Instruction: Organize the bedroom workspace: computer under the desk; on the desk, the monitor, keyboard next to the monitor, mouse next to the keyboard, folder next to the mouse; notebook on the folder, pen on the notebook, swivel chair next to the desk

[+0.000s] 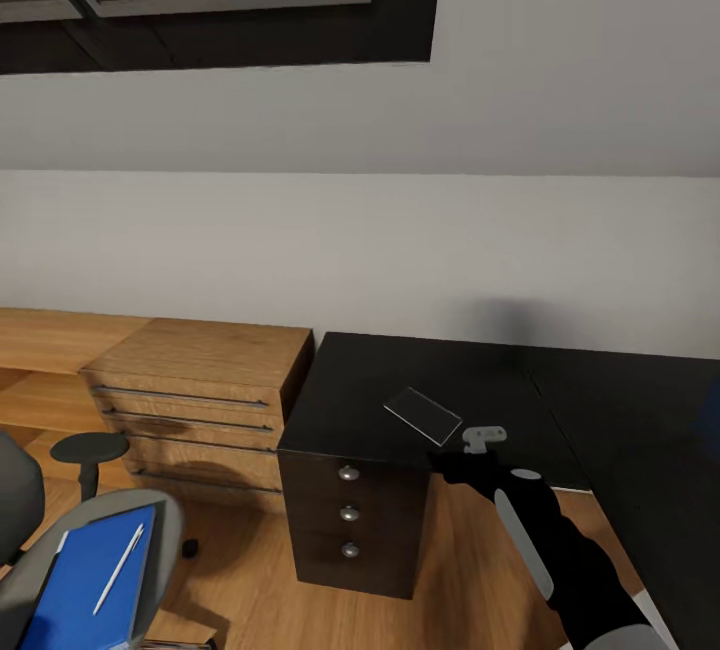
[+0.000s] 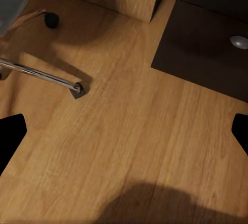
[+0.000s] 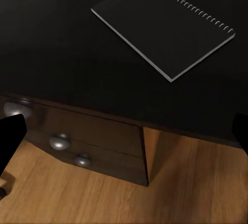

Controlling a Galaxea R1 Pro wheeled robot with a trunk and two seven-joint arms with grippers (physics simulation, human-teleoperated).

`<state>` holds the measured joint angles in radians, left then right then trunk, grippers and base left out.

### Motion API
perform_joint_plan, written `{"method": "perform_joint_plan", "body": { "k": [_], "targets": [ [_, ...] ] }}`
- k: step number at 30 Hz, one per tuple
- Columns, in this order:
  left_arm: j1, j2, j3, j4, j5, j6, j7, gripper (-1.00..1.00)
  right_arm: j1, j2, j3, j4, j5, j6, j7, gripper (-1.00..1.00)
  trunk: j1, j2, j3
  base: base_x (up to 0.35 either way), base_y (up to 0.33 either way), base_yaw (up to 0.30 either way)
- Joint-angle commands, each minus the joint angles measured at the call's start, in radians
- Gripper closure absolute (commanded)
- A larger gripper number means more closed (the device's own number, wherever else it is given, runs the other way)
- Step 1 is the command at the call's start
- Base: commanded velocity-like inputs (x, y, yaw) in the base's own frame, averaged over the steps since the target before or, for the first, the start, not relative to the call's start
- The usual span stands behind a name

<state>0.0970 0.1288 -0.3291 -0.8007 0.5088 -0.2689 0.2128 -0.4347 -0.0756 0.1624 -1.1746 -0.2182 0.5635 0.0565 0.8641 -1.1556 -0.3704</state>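
The notebook (image 1: 422, 415) is lying flat on the black desk (image 1: 640, 450), near the front edge above the drawers (image 1: 349, 513), and the right gripper (image 1: 484, 439) is hovering just beside it, at the desk's edge. In the right wrist view the notebook (image 3: 165, 28) is showing a dark cover, a thin pale edge and a wire spiral along one side; the two dark fingertips (image 3: 10, 136) at the frame's sides are standing wide apart with nothing between them, so this claw is released. The left claw is likewise spread and empty, its tips (image 2: 10, 136) hanging over the wood floor (image 2: 124, 131) near a chrome leg (image 2: 41, 74) of the chair. On the chair's seat (image 1: 165, 520) the blue folder (image 1: 85, 580) is resting with the pen (image 1: 120, 567) lying on top of it. The notebook is looking light, thin and fairly stiff, but it is sitting flush on a glossy top, so a pinch from straight above is likely to slide off. A better hold is probably the corner or long edge nearest the desk's front, nudged out past the lip so one finger is going under. The spiral side is offering a thicker, less slippery grip. The folder will need to reach the desk first, since the notebook is meant to stack on it.
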Motion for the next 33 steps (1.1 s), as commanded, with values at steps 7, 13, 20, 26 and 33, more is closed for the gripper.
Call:
{"method": "perform_joint_plan", "body": {
  "k": [7,13,20,26,33],
  "targets": [
    [0.000,0.002,-0.007,-0.002,0.008,-0.004,0.008,-1.00,0.004,0.000,0.002,-0.002,-0.001,0.005,0.002,-1.00,0.000,-0.001,-0.001,0.000,0.000,0.003],
    [0.000,0.002,-0.007,-0.002,0.009,-0.004,0.008,-1.00,0.005,0.011,0.004,-0.008,-0.001,0.006,0.002,-1.00,0.000,-0.001,-0.001,0.000,0.000,0.000],
    [0.000,0.002,-0.006,-0.002,0.010,-0.004,0.008,-1.00,0.006,0.014,0.003,-0.009,-0.001,0.006,0.001,-1.00,0.000,-0.001,-0.001,0.000,0.000,0.000],
    [0.000,0.002,-0.006,-0.002,0.009,-0.004,0.008,-1.00,0.006,0.014,0.002,-0.009,-0.001,0.006,0.000,-1.00,0.000,-0.001,-0.001,0.000,0.000,0.100],
    [0.000,0.002,-0.005,-0.002,0.009,-0.004,0.008,-1.00,0.006,0.015,0.003,-0.008,-0.001,0.006,0.000,-1.00,0.000,-0.001,-0.001,0.000,0.000,0.237]
  ]
}}
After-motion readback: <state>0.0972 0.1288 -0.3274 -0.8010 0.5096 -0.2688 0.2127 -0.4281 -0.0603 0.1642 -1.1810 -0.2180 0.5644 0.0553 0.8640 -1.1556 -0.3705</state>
